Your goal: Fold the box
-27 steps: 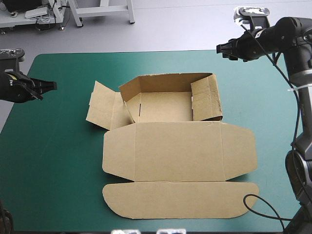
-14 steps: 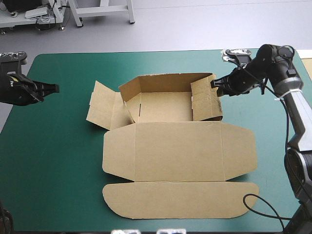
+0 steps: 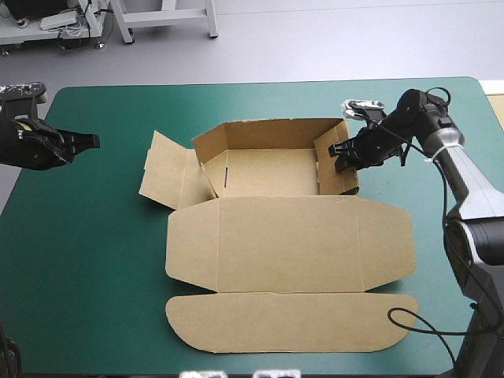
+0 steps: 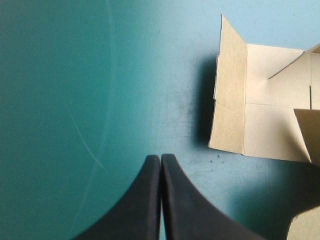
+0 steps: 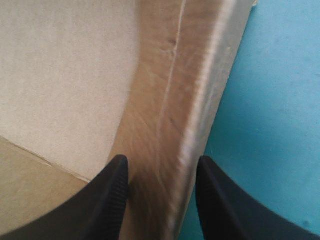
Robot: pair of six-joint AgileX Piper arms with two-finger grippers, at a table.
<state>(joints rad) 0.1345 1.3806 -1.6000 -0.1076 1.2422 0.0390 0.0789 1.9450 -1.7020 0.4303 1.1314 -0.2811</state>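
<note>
Two right jaws straddle the box (image 3: 276, 169) wall; contact unclear.

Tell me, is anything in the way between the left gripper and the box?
No. Only the bare teal-green cover lies between the left gripper and the box, whose side flap is nearest. Nothing visible blocks it.

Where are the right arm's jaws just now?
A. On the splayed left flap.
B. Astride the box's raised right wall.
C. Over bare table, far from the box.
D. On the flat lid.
B: the right wrist view shows the jaws standing apart with the raised right wall of the box between them.
</note>
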